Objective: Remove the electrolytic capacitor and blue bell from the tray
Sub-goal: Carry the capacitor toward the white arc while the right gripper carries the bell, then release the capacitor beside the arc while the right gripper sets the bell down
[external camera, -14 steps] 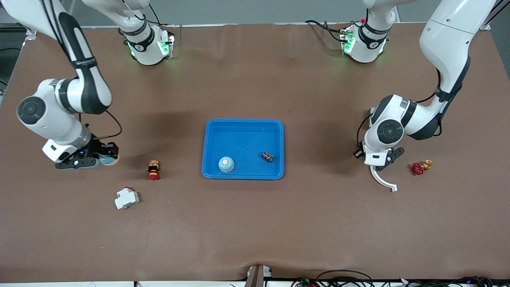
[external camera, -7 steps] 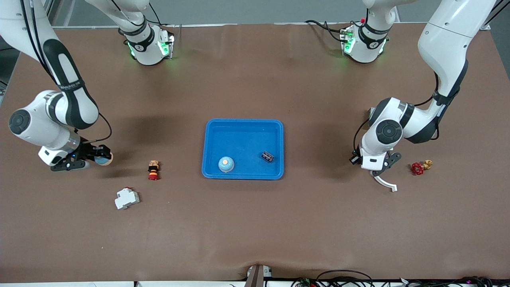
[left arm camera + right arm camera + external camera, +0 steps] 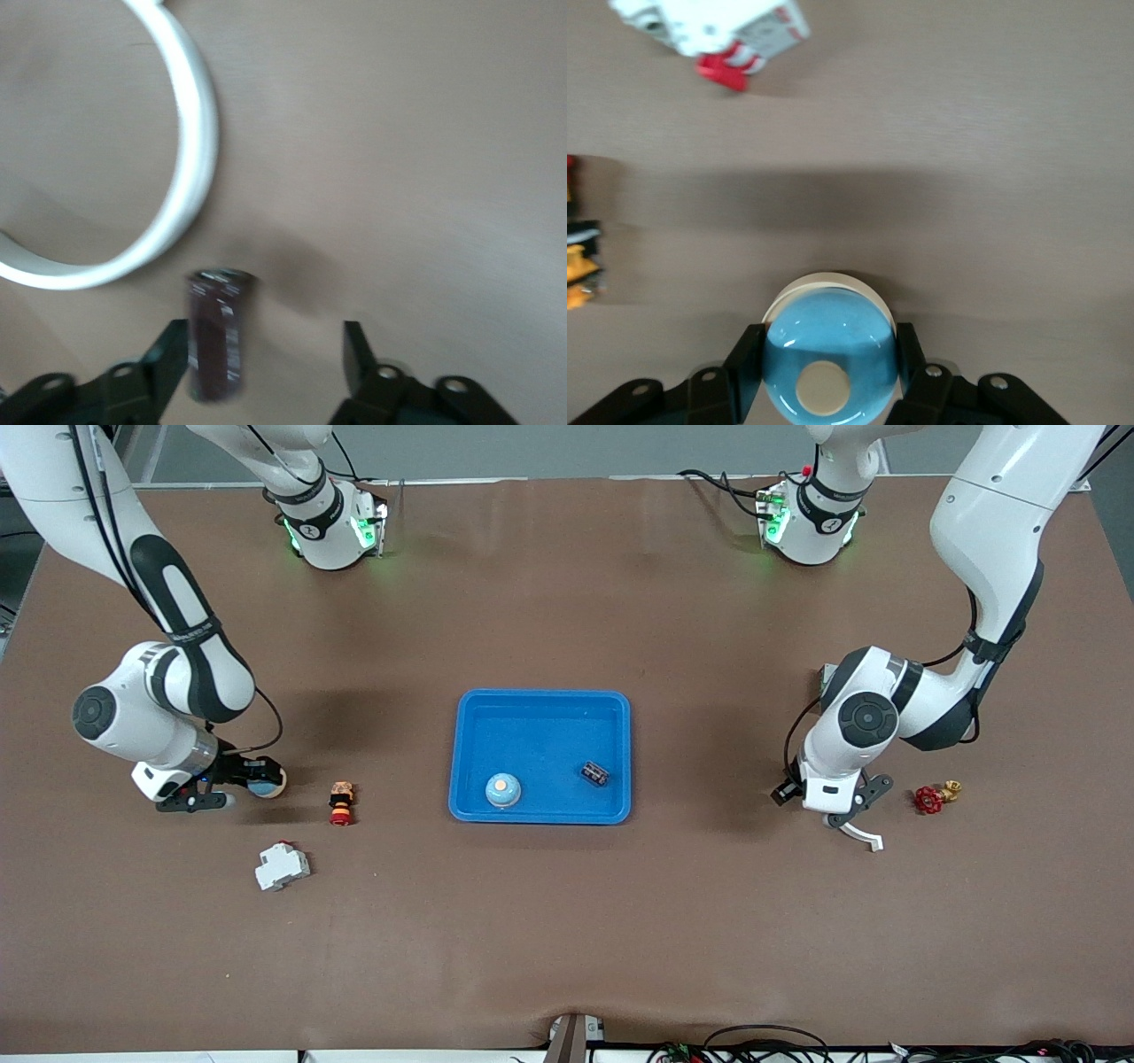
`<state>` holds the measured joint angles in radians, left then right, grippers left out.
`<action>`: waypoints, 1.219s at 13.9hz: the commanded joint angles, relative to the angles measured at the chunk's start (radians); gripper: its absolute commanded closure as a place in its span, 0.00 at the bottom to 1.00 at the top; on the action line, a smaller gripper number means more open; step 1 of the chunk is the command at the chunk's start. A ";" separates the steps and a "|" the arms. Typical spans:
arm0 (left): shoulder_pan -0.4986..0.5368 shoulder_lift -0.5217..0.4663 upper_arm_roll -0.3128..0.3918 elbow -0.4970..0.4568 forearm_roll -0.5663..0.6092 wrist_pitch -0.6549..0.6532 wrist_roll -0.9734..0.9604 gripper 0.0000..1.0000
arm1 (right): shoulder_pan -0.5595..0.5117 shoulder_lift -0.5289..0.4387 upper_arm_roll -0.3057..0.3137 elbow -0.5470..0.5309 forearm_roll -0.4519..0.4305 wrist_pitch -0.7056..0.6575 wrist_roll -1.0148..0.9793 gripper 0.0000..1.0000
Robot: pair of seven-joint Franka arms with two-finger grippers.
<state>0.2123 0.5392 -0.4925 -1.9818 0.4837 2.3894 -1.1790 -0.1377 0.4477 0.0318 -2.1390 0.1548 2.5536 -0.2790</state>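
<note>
**Parts going down outside the tray (image 3: 542, 693)**

My left gripper (image 3: 266, 341) is low over the left arm's end of the table, by a white ring (image 3: 190, 159). Its jaws are wide apart, and the capacitor (image 3: 215, 341) leans on one finger, let go. My right gripper (image 3: 828, 341) squeezes the bell (image 3: 828, 376) low over the right arm's end. A second bell (image 3: 502, 789) and second capacitor (image 3: 594, 773) sit in the tray. Next I think I open the right jaws. Since a moment ago, the right gripper has dropped lower and the left one has shifted a little.
</note>
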 commanded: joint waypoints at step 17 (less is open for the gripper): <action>-0.666 0.275 0.132 0.456 -0.082 -0.027 -0.878 0.00 | 0.093 -0.095 -0.007 0.105 -0.093 -0.249 0.221 0.00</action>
<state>-0.4035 0.7732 -0.4146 -1.5627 0.3980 2.3236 -2.0461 -0.1039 0.4244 0.0283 -2.0416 0.1347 2.3825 -0.2042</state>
